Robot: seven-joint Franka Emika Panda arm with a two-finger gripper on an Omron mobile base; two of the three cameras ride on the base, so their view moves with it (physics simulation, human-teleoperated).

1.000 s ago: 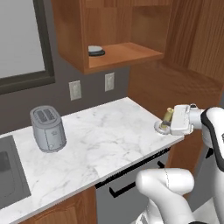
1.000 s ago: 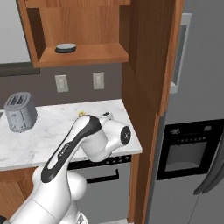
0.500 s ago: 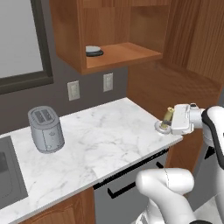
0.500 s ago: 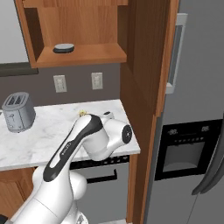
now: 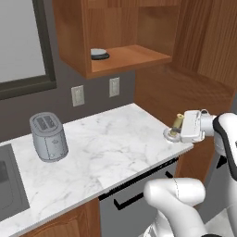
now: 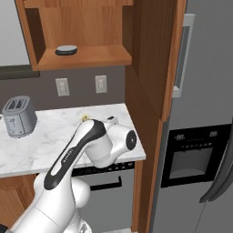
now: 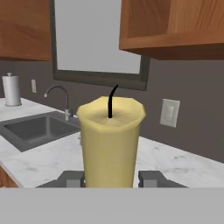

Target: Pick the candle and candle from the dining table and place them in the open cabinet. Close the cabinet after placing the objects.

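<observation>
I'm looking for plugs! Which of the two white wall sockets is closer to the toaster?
The left socket, the bigger-looking one just beyond the toaster. The other socket sits farther right, under the open cabinet.

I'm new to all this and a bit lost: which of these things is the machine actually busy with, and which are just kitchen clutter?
Part of the job:
- candle, held in the gripper
- open cabinet

Just lying about:
- toaster
- flat dark dish on the cabinet shelf
- sink
- paper towel roll

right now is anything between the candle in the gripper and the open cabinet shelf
Nothing visible blocks it. The gripper is shut on the candle at the counter's right corner, and the open cabinet hangs above and to the left with bare air between. A flat dark dish lies at the shelf's left, leaving room beside it.
</observation>
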